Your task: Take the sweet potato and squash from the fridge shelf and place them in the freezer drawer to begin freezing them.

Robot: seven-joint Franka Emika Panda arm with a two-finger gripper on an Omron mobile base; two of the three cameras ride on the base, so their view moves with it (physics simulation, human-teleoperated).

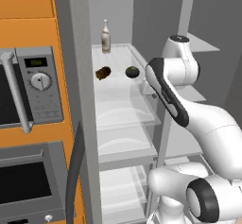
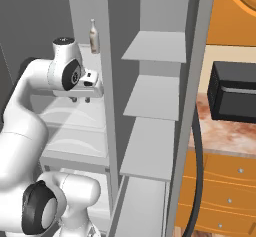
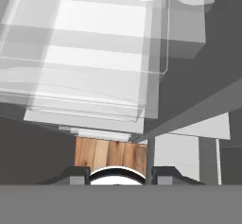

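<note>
Open fridge with the arm raised in front of its shelves. The sweet potato (image 1: 103,73) and the squash (image 1: 133,72) lie side by side, apart from each other, on the fridge shelf (image 1: 118,88), with a pale bottle (image 1: 106,37) standing upright behind them toward the back wall. The gripper (image 2: 80,100) hangs at the shelf's front right edge, fingers pointing down, spread open and holding nothing. The squash is the nearer of the two, just left of the hand and slightly farther in; the sweet potato lies beyond it, farther left, with its long axis running roughly across the shelf, tilted a little. Reaching either would likely call for the hand to swing left and inward over the shelf. The sweet potato is a reddish-brown oblong lump with darker ends; the squash is a dark green, slightly flattened ball. In the hand view the fingertips (image 3: 73,173) look down past clear bins (image 3: 90,62) to a wooden floor (image 3: 111,154).
</note>
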